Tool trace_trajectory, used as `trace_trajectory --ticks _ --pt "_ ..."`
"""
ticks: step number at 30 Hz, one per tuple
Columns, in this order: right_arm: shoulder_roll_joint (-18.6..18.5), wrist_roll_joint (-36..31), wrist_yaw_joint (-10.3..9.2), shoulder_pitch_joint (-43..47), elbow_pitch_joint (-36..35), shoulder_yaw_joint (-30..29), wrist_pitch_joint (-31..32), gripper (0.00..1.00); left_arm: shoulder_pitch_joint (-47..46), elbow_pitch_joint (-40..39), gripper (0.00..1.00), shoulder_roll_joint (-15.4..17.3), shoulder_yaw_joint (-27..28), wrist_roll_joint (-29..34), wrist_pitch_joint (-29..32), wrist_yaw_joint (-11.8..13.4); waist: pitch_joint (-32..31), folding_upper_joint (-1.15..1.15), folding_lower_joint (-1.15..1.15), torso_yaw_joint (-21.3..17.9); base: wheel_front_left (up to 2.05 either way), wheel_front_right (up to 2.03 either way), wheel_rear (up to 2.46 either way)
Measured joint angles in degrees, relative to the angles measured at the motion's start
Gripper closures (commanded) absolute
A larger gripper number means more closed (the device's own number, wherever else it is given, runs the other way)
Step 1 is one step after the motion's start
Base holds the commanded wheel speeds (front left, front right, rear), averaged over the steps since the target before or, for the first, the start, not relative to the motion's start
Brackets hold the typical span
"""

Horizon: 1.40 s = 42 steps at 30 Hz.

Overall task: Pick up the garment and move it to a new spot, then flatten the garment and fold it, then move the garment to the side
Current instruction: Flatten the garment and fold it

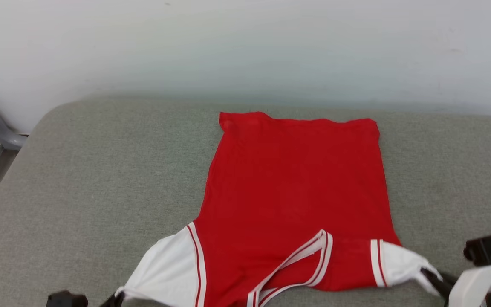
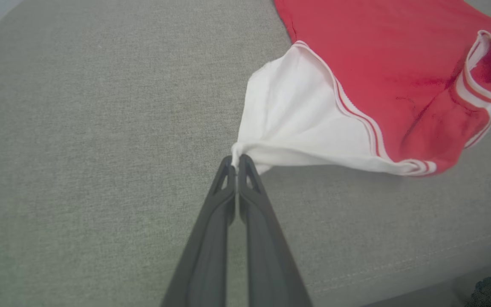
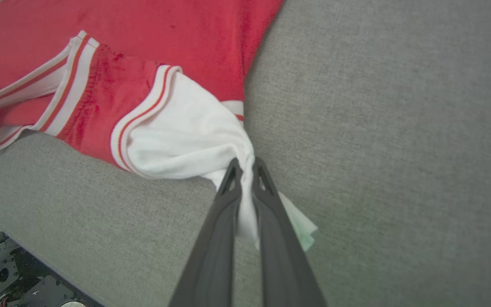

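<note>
The left end effector [image 2: 237, 160] is pinching shut on the very tip of the left-hand sleeve [image 2: 288, 111], just a thin bite of white cloth between its fingertips. The right end effector [image 3: 245, 164] is clamping the right-hand sleeve [image 3: 186, 140] too, jaws nearly together, with a wad of fabric running down between the fingers and poking out below.

Both are pulling outward and the shirt [image 1: 296, 187] is lying spread on the grey cushion [image 1: 79, 170], collar [image 1: 309, 260] toward the robot and hem [image 1: 296, 117] at the far side. The red body is sitting mostly flat, while the collar is gaping and the shoulder cloth near it is rumpling.

This looks like light, limp knit: it is draping and bunching wherever it is gripped and holding no shape of its own. It is probably dragging rather than sliding on that coarse cushion weave, so lifting should beat pulling. The left pinch is looking shallow and could slip under tension. For folding, the shoulder seams or the hem corners look like the safer places to take hold.
</note>
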Motion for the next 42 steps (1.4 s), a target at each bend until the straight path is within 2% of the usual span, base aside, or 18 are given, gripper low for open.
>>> trace_trajectory --ticks 5,6,7,8,14,17,22,25,29,30,34,38,39,42 --pt "-2.56 3.38 -0.01 6.31 -4.47 -0.75 4.04 1.0 4.78 -4.53 1.0 0.85 -0.73 -0.19 0.56 1.31 -0.68 0.0 0.0 0.26 0.0 0.0 0.0" --pt "-2.77 3.65 -0.01 7.07 -5.04 -1.23 4.56 0.69 5.05 -5.32 1.0 1.11 -0.67 -0.2 0.63 1.65 -0.6 0.0 0.0 0.31 0.0 0.0 0.0" --pt "-2.93 3.65 -0.01 7.6 -5.77 -1.82 4.95 0.06 5.15 -6.34 1.0 1.3 -0.48 -0.25 0.8 1.81 -0.43 0.0 0.01 0.35 0.0 0.0 0.0" --pt "-3.15 3.67 0.0 7.71 -6.45 -2.46 5.54 0.0 5.14 -7.3 1.0 1.38 -0.27 -0.33 0.91 1.98 -0.18 0.0 0.0 0.41 0.0 0.0 0.0" --pt "-4.14 4.6 -0.02 6.58 -11.41 -6.71 9.18 0.0 3.31 -12.32 1.0 1.52 -0.46 -0.11 2.67 2.52 1.63 0.0 0.02 1.33 0.0 0.0 0.0" --pt "-4.69 4.23 -0.02 3.2 -14.15 -9.57 11.59 0.0 1.68 -15.92 1.0 1.99 -1.2 2.01 3.63 3.35 3.08 0.0 0.01 2.06 0.0 0.0 0.0" --pt "-3.61 3.49 -0.02 -4.07 -16.44 -14.35 19.0 0.0 -0.52 -22.9 1.0 0.44 -2.52 2.24 6.19 4.28 6.5 0.0 0.02 3.99 0.0 0.0 0.0" --pt "-3.21 0.56 -0.02 -10.09 -16.48 -15.57 24.93 0.0 -1.93 -25.82 1.0 0.4 -3.54 3.04 7.92 4.43 9.13 0.0 0.02 5.56 0.0 0.0 0.0" --pt "-2.09 -3.03 -0.02 -19.01 -14.84 -17.62 33.0 0.0 -4.02 -29.48 1.0 -0.03 -4.26 3.49 9.4 4.48 13.21 0.0 0.03 7.96 0.0 0.0 0.0" --pt "-2.09 -3.03 -0.02 -19.01 -14.84 -17.62 33.0 0.0 -4.02 -29.48 1.0 -0.03 -4.26 3.49 9.4 4.48 13.21 0.0 0.03 7.96 0.0 0.0 0.0" --pt "-0.26 -8.46 -0.02 -28.05 -10.76 -20.2 41.06 0.0 -6.56 -32.0 1.0 -0.48 -5.45 4.9 10.48 4.2 18.43 0.0 0.03 11.38 0.0 0.0 0.0" --pt "-0.22 -12.17 -0.02 -32.95 -8.47 -22.07 44.25 0.0 -8.22 -33.35 1.0 -1.44 -6.32 5.38 10.6 3.69 21.29 0.0 0.03 13.63 0.0 0.0 0.0" --pt "-0.04 -14.02 -0.02 -35.1 -6.46 -24.02 45.77 0.0 -9.34 -33.71 1.0 -2.1 -7.13 5.48 10.61 3.11 22.87 -0.01 0.04 15.41 0.0 0.0 0.0" --pt "-0.14 -17.19 -0.02 -36.87 -4.12 -24.96 47.35 0.0 -10.05 -34.07 1.0 -3.14 -7.7 5.47 10.6 2.74 25.04 -0.01 0.03 17.82 0.0 0.0 0.0"
